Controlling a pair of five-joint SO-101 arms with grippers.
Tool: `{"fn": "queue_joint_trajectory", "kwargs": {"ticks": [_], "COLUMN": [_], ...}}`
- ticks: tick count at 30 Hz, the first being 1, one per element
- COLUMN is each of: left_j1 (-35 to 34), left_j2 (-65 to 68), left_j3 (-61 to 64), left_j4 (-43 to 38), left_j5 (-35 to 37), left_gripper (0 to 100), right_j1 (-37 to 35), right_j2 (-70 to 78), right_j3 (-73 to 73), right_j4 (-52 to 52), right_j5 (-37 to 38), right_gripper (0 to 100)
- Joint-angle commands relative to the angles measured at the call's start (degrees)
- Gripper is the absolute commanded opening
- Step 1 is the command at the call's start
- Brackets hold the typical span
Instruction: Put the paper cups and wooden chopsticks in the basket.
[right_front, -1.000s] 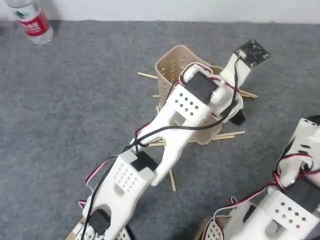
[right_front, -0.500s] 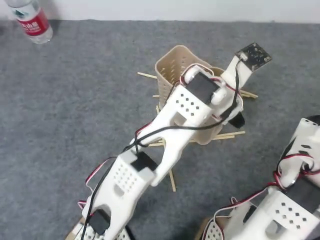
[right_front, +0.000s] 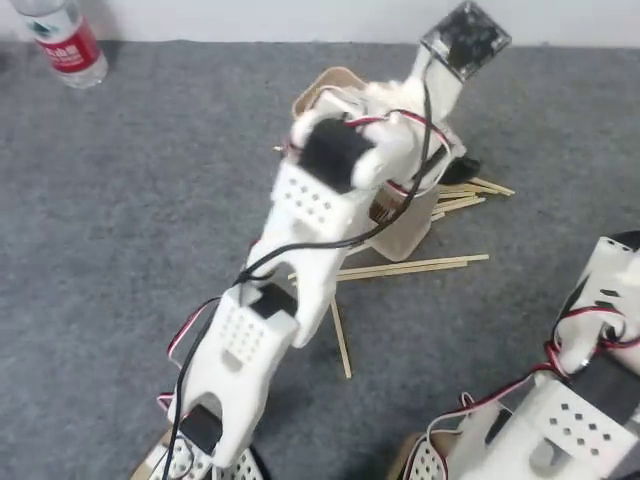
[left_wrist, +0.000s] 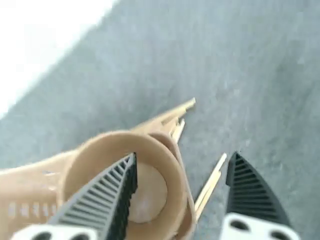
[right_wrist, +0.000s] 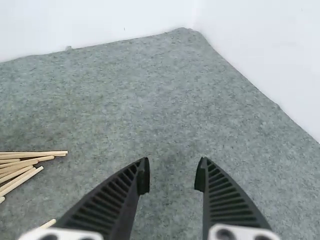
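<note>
The grey surface (right_front: 130, 250) carries everything. The left arm (right_front: 300, 260) stretches from the near edge over a tan basket (right_front: 408, 232) that stands toward the far edge, hiding most of its opening. The right arm (right_front: 585, 400) is folded at the near right corner.

In the left wrist view the left pincer (left_wrist: 184, 155) is spread wide. One finger is above a paper cup (left_wrist: 156, 182) whose mouth faces the camera, and the other is well outside it. A second rim hugs the cup. The cup is inside the basket (left_wrist: 25, 200).

The right pincer (right_wrist: 171, 177) hangs over bare surface, jaws a little apart with nothing between them.

A bottle (right_front: 62, 42) stands at the far left corner, cut off at the top.

Chopsticks (right_front: 410, 267) lie flat around the basket. A long pair runs along the near edge's line, one points near-to-far, and a bunch fans toward the right edge.
</note>
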Motion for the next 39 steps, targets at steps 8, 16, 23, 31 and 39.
{"fn": "queue_joint_trajectory", "kwargs": {"ticks": [8,16,23,31,39], "left_j1": [-10.6,-33.8,-31.2,-26.3,-26.0], "left_j2": [-17.6,-11.5,-3.5,-0.3,9.2], "left_j3": [-2.2,5.5,8.0,10.5,12.1], "left_j4": [-3.6,-5.9,-11.9,-12.7,-13.4], "left_j5": [-0.5,-6.8,-4.0,-4.0,-4.1], "left_gripper": [27,27,27,27,26], "right_j1": [-1.9,-2.1,-2.1,-2.1,-2.1], "right_j2": [-0.7,-0.7,-0.7,-0.7,-0.7], "right_j3": [0.5,0.5,0.6,0.6,0.6], "right_j4": [-0.4,-0.4,-0.3,-0.5,-0.4], "right_j5": [-0.6,-0.6,-0.6,-0.6,-0.6], "right_gripper": [16.5,16.5,16.5,16.5,16.5]}}
